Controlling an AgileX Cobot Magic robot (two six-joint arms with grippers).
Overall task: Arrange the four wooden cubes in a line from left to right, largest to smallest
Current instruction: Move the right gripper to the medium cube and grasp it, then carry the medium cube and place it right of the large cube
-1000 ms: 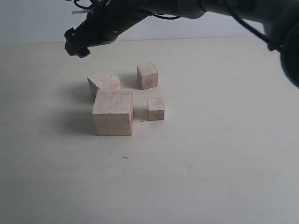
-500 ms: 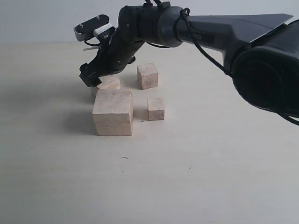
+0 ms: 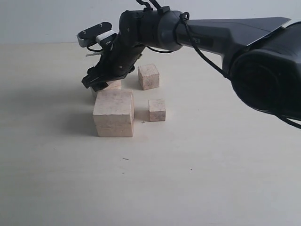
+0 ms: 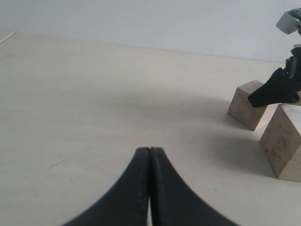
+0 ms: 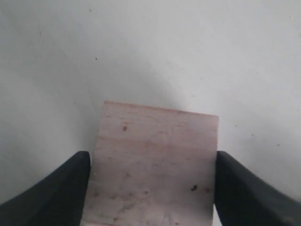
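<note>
Four wooden cubes sit close together on the pale table [image 3: 211,179]. The largest cube [image 3: 113,113] is at the front left. Behind it stands the second-largest cube [image 3: 113,85], mostly hidden by my right gripper [image 3: 97,83]. The third cube [image 3: 148,76] is at the back right and the smallest cube [image 3: 157,109] at the front right. In the right wrist view my right gripper [image 5: 151,155] has a finger against each side of the second-largest cube [image 5: 157,136], which rests on the table. My left gripper [image 4: 150,149] is shut and empty, well away from the cubes [image 4: 249,110].
The right arm [image 3: 225,33] reaches in from the right, across and above the back of the cluster. Bare tabletop lies to the left and in front of the cubes. The back wall [image 3: 37,19] rises beyond the table's far edge.
My right gripper came down from above the back-left cube and now straddles it. In the last half second it settled slightly lower. The cubes have not moved.
</note>
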